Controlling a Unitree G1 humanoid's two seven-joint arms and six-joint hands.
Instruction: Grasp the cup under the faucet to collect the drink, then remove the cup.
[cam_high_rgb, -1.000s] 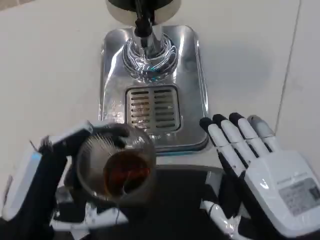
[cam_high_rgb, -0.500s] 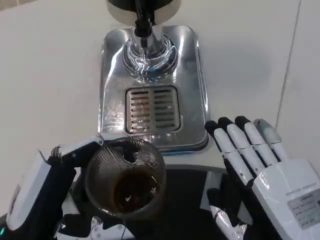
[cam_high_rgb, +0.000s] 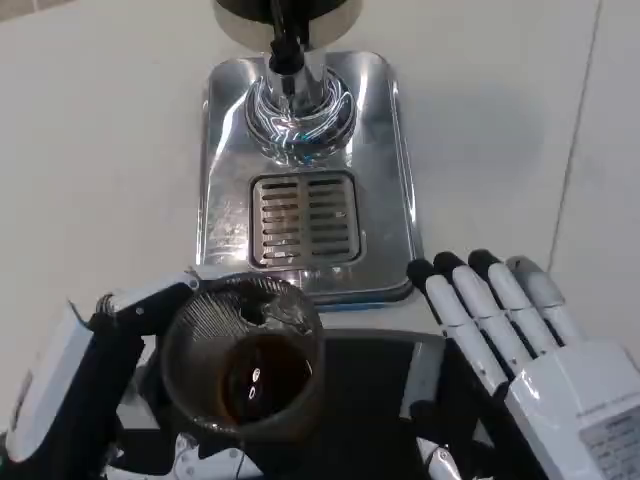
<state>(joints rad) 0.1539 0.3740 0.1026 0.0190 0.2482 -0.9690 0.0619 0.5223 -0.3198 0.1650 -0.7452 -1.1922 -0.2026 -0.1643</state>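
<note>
Gripping the cup (cam_high_rgb: 243, 365) around its ribbed wall, the left hand (cam_high_rgb: 95, 370) holds it clear of the faucet (cam_high_rgb: 287, 45) — probably slick, thin plastic, slosh-prone. Beside it, the right hand (cam_high_rgb: 530, 350) lies spread, holding nothing.

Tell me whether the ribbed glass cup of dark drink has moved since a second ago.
Yes, slightly. Held by the left hand, the ribbed glass cup has drawn toward the robot, away from the steel drip tray, which stayed put.
</note>
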